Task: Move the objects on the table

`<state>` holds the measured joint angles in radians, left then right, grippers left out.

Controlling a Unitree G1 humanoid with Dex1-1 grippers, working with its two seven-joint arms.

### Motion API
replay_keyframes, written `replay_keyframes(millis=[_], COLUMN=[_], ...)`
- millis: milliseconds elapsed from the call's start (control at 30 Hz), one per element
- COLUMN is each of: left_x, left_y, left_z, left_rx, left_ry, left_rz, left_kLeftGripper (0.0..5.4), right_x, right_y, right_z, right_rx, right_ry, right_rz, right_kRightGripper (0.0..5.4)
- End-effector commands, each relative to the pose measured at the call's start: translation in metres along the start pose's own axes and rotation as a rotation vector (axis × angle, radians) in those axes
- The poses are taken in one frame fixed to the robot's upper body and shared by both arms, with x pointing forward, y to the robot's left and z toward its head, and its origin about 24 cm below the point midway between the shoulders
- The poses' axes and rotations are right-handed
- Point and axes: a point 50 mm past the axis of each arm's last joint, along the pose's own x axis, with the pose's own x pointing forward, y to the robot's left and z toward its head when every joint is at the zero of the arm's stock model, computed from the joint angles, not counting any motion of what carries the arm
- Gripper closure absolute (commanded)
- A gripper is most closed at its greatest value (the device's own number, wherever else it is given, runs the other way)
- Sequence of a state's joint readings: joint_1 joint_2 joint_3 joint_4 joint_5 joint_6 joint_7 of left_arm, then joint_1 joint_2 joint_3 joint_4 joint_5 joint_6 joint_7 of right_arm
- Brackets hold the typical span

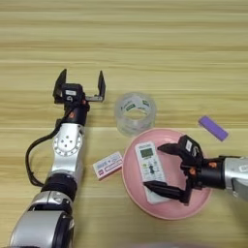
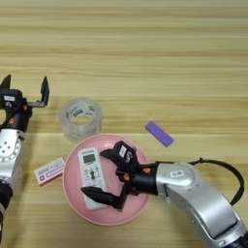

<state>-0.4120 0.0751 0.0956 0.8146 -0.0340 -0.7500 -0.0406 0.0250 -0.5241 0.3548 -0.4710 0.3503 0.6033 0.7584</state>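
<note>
The white remote control [image 1: 151,169] lies on the large pink plate [image 1: 139,199] near the front of the table [image 1: 145,43]. My right gripper [image 1: 161,167] reaches in from the right over the plate, open, with one black finger above the remote's upper right side and the other at its lower end. The small purple block [image 1: 213,128] rests flat on the wood to the right, beyond the plate. My left gripper [image 1: 81,85] stands open at the left, empty, left of the tape roll.
A clear tape roll [image 1: 135,113] stands just behind the plate's far rim. A small red-and-white box [image 1: 107,165] lies left of the plate, beside my left forearm. Bare wood stretches across the far half of the table.
</note>
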Motion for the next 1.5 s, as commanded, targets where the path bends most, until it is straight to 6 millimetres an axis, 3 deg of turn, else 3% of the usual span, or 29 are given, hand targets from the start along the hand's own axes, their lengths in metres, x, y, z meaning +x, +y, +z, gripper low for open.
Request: replay_keyframes(millis=[33, 733, 1167, 1467, 1500], left_x=[0.003, 0.003, 0.003, 0.003, 0.004], left_y=[-0.002, -0.004, -0.003, -0.004, -0.004], left_z=[0.002, 0.002, 0.002, 0.002, 0.002], left_rx=[0.01, 0.009, 0.009, 0.008, 0.008], left_ry=[-0.011, -0.013, -0.012, -0.01, -0.011], left_rz=[-0.009, -0.011, -0.011, -0.013, -0.013], left_kLeftGripper=[0.0, 0.0, 0.0, 0.0, 0.0], right_x=[0.002, 0.008, 0.003, -0.002, -0.002], right_y=[0.002, 0.009, 0.001, -0.003, -0.003], right_z=[-0.004, -0.017, -0.021, -0.024, -0.024], right_rx=[0.016, 0.015, -0.157, -0.151, -0.146], right_ry=[0.017, 0.069, 0.125, 0.135, 0.135], right_rz=[-0.007, -0.033, -0.132, -0.154, -0.155], right_kRightGripper=[0.04, 0.04, 0.04, 0.04, 0.23])
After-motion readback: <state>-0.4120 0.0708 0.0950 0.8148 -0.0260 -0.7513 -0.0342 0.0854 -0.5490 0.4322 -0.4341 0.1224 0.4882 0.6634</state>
